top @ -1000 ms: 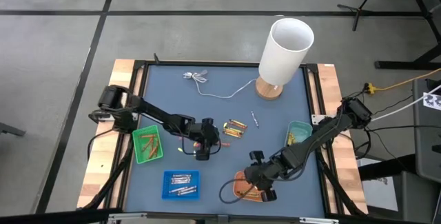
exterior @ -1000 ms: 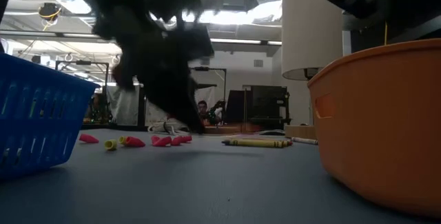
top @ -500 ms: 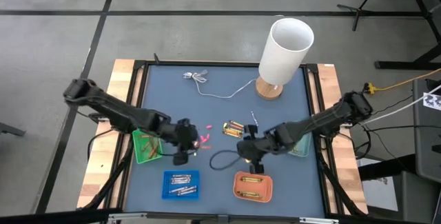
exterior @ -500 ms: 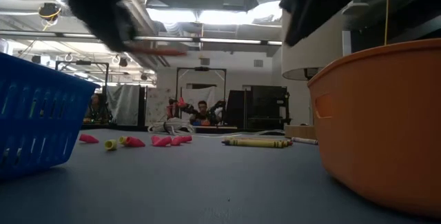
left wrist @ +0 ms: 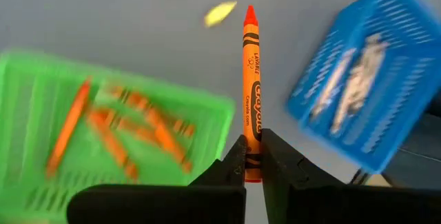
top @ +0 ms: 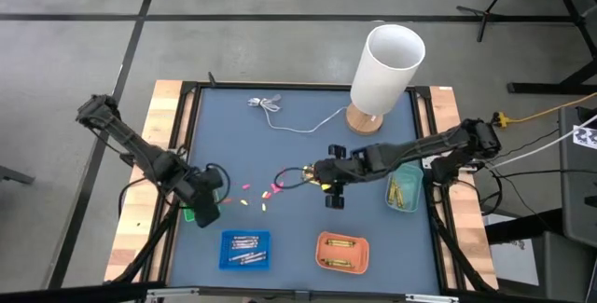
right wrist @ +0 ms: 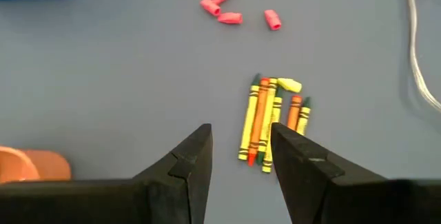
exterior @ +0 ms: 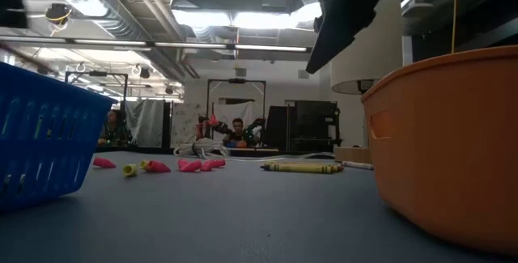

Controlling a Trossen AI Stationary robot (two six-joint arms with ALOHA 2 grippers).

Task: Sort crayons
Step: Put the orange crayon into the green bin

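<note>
A lamp [top: 384, 68] is stood at the far edge of the table [top: 298, 242], and everything else is placed nearer the camera than it. A bundle of crayons [top: 315, 177] is laid just in front of the lamp, with small crayon stubs [top: 264, 195] scattered to its left and one tray [top: 404, 189] set to its right. Two more trays [top: 244, 250] [top: 341, 252] are set side by side along the near edge, well in front of the lamp, and a fourth tray [left wrist: 117, 124] is found at the left edge beside the stubs.

The blue-grey counter [top: 280, 144] carries a white lamp [top: 384, 72] with its cable [top: 280, 112], green [top: 189, 212], blue [top: 244, 250], orange [top: 342, 253] and teal [top: 404, 188] baskets, a crayon cluster [right wrist: 270, 120] and scattered pink and yellow bits [top: 256, 194].
</note>
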